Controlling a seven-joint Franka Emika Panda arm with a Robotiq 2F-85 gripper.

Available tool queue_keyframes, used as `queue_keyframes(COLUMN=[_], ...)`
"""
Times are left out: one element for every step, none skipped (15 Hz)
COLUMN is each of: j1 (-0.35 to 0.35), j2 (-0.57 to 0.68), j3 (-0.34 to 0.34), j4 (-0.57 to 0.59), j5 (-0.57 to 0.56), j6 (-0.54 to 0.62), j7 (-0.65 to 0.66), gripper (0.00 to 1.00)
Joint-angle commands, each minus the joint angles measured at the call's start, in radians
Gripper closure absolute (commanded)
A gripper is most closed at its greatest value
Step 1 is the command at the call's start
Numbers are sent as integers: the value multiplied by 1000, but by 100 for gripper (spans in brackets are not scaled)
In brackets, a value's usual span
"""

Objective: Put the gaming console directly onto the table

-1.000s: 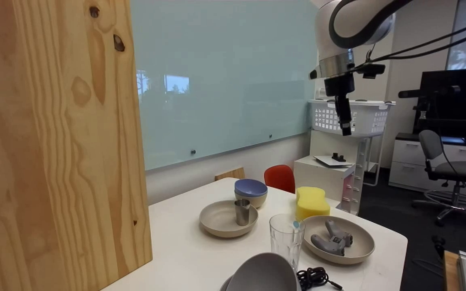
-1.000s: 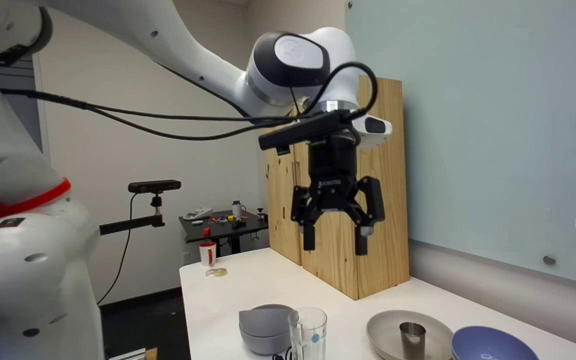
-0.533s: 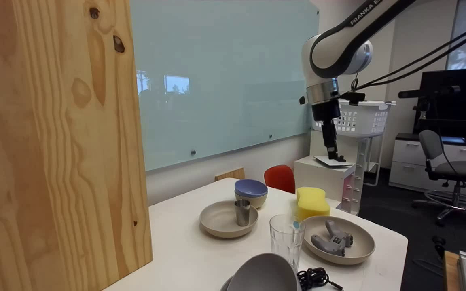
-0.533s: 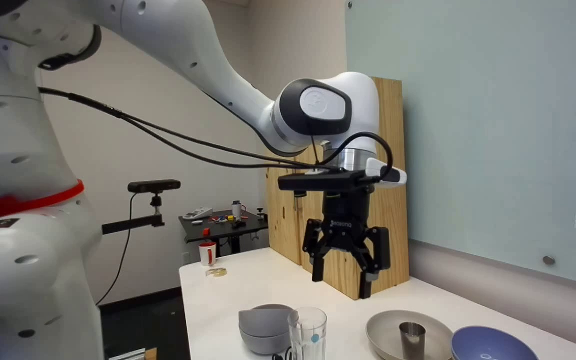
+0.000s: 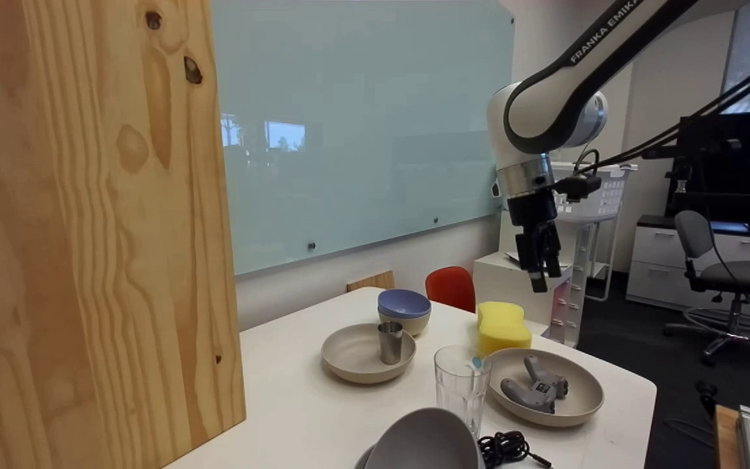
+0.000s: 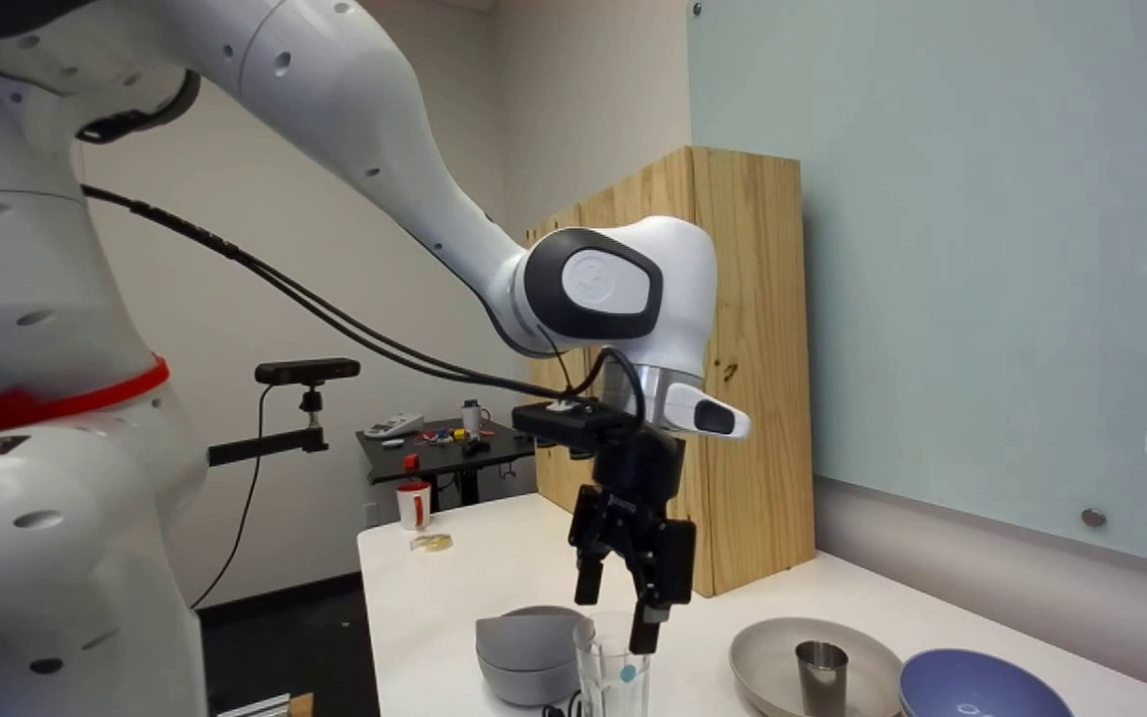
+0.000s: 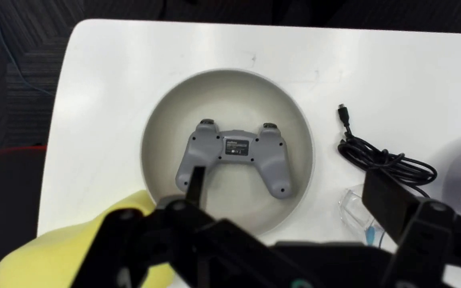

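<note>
The gaming console [image 7: 236,148] is a grey gamepad lying with its labelled back up inside a shallow beige dish [image 7: 230,100]. That dish rests on the white table [image 7: 102,100], near its rounded corner. In an exterior view the gaming console [image 5: 538,394] and its dish [image 5: 590,410] show at the right side of the table [image 5: 290,397]. My gripper [image 5: 546,281] hangs in the air above and apart from them, pointing down and slightly tilted. Its jaws stand wide apart with nothing between them, as the gripper [image 6: 616,621] also shows in an exterior view.
A yellow block [image 5: 504,326] stands beside the dish. Close by are a clear glass [image 5: 463,391], a coiled black cable [image 5: 505,448] and grey bowls [image 5: 424,443]. Further off are another dish with a metal cup [image 5: 390,342], blue-topped bowls [image 5: 404,305] and a wooden cabinet [image 6: 748,378].
The arm has come down a good way toward the table, and the gripper has turned about its own axis. The jaws have stayed open. The gaming console and the dishes have not moved.
</note>
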Motion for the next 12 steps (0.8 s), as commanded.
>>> queue_keyframes(j1=[-31,-44,-59,-75,-90,-104,-103,-99,-105,-107,-108,-108], j2=[-65,-63,-63,-73,-79,-88,-95,-52,-59,-65,-70,-74], j3=[38,39,36,27,26,25,24,34,32,32,32,32], j4=[-152,-183,-209,-236,-250,-261,-265,-216,-226,-231,-233,-234], j5=[0,-22,-34,-38,-49,-52,-29,-26,-26,-26,-26,-26], j6=[95,119,137,152,159,160,132,130,129,129,129,129], j7=[121,152,168,172,183,191,165,158,159,159,159,158], gripper=[0,0,0,0,0,0,0,0,0,0,0,0])
